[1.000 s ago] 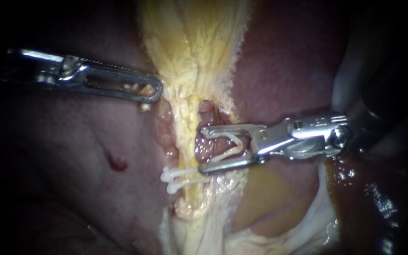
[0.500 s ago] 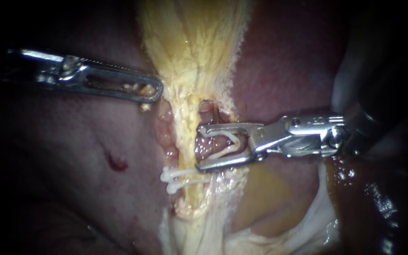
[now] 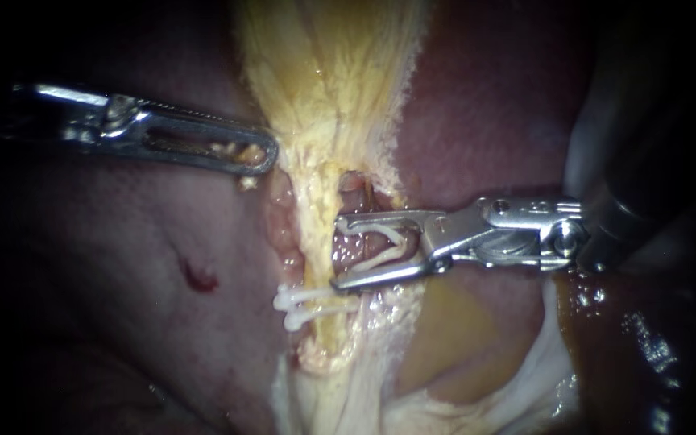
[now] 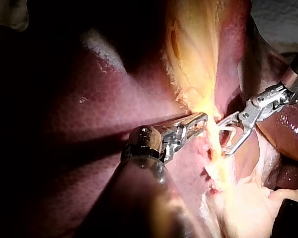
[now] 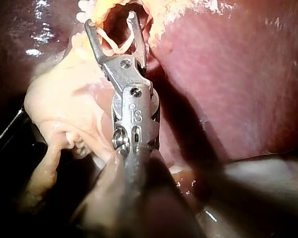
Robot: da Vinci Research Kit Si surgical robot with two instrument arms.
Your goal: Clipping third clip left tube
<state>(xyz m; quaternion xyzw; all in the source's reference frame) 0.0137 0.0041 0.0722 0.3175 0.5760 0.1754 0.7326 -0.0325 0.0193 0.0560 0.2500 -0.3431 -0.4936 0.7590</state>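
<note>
1. Endoscope: the left instrument (image 3: 261,159) pinches the yellow tissue (image 3: 324,97), apparently baring the pale yellow tube (image 3: 346,256).
2. The right instrument (image 3: 338,250) holds an open white clip (image 3: 380,255) in spread jaws just right of the tube, near two set clips (image 3: 309,300).
3. Left wrist: the left instrument (image 4: 202,119) faces the right instrument (image 4: 222,139).
4. Right wrist: the clip (image 5: 120,48) gapes unclosed in the right instrument (image 5: 110,20).

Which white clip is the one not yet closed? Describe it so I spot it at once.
Follow the pale yellow strip of tissue down the middle of the endoscope view to where the right instrument reaches in. The white V-shaped clip sits held between its jaws, legs spread. The two white closed clips just below lie flat, pinched across the tissue, free of any instrument.
</note>
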